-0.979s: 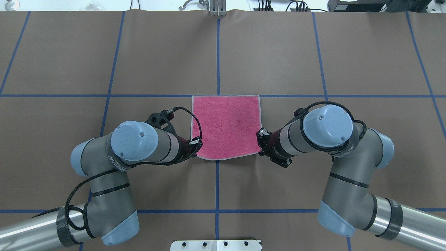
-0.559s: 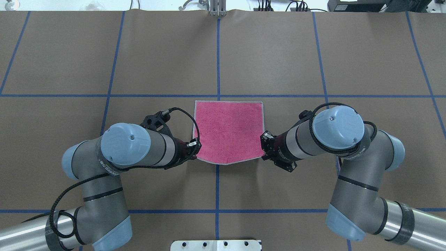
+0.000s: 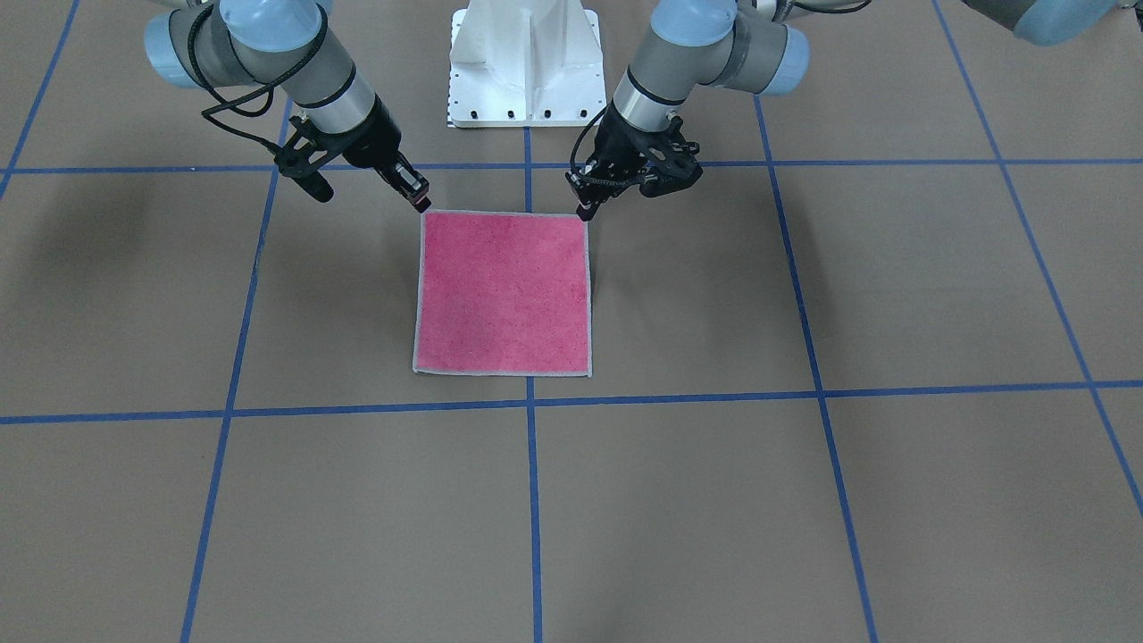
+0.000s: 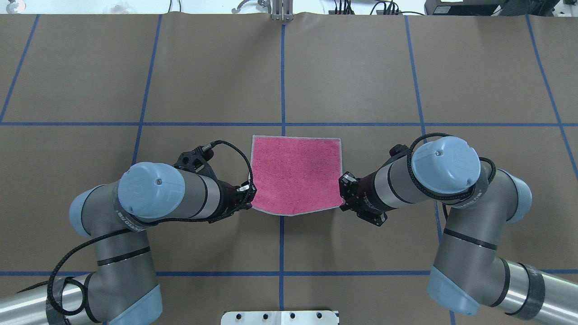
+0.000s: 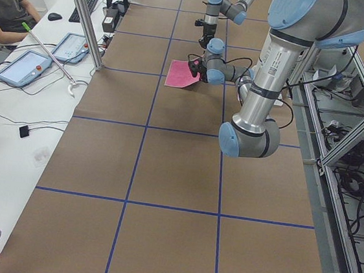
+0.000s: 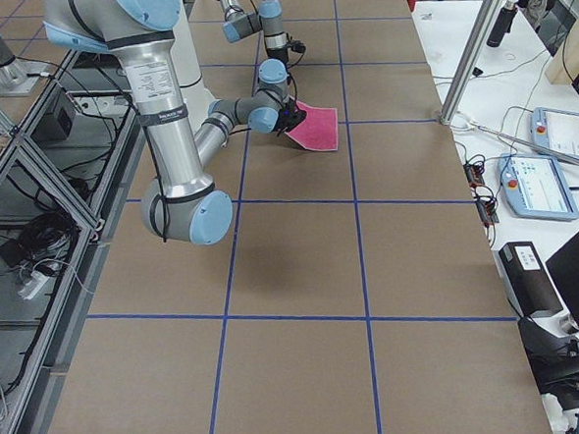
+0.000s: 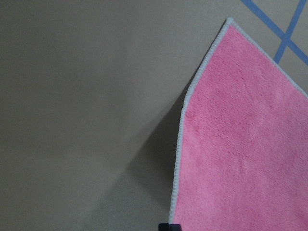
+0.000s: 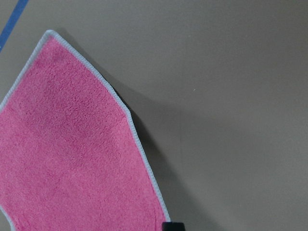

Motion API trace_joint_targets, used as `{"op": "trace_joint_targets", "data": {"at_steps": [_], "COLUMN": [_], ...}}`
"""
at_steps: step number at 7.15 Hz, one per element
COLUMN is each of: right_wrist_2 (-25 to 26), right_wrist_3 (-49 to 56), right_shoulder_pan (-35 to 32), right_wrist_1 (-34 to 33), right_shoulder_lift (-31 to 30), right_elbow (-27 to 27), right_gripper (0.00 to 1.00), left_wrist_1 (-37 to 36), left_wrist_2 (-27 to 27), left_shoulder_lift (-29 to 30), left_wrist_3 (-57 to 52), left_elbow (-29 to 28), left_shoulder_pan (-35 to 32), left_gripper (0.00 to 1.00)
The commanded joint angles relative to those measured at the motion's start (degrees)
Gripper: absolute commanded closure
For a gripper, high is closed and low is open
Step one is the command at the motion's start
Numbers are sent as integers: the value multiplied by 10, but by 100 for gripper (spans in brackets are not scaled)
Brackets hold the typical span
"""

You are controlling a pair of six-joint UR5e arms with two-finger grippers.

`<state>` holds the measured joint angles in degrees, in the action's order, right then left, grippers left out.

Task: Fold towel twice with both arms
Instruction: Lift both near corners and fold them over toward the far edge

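Left gripper (image 4: 249, 193) and right gripper (image 4: 343, 191) each pinch a near corner of the towel (image 4: 295, 174), apparently; fingertips are mostly hidden. Near edge raised, sagging; far edge rests near the table (image 4: 361, 67) centre, pink face up

The table (image 4: 384, 72) before me carries a brown cover marked into a grid by blue tape lines (image 4: 282, 81). The towel (image 4: 295, 171) sits across the centre line, pink face up, far edge flat on the cover, near edge off the surface. My white pedestal base (image 3: 522, 62) stands on the cover.
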<state>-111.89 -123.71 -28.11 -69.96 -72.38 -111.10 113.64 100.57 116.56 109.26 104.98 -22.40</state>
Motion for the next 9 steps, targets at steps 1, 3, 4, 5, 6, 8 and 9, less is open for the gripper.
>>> {"op": "trace_joint_targets", "data": {"at_steps": [1,3,4,5,6,8,9], "right_wrist_2": [-1,0,0,-1,0,0,0], "right_wrist_3": [3,4,4,5,6,10,12], "right_shoulder_pan": [-21,-46,-54,-64,-69,-76,-80], "right_wrist_1": [0,1,0,1,3,4,4], "right_shoulder_lift": [4,28,50,51,53,82,95], "right_elbow": [11,42,62,71,79,116,133], "right_gripper": [100,100,100,100,100,100,100], "left_wrist_1": [0,0,1,1,3,6,8], "left_wrist_2": [-2,-2,-2,-1,-1,0,-1], "left_shoulder_lift": [8,25,39,52,62,85,91], "left_wrist_3": [0,-1,-5,-8,-9,-11,-11], "left_elbow": [-8,-36,-53,-71,-86,-121,-134], "left_shoulder_pan": [-8,-32,-40,-49,-58,-76,-77], "left_gripper": [100,100,100,100,100,100,100]}}
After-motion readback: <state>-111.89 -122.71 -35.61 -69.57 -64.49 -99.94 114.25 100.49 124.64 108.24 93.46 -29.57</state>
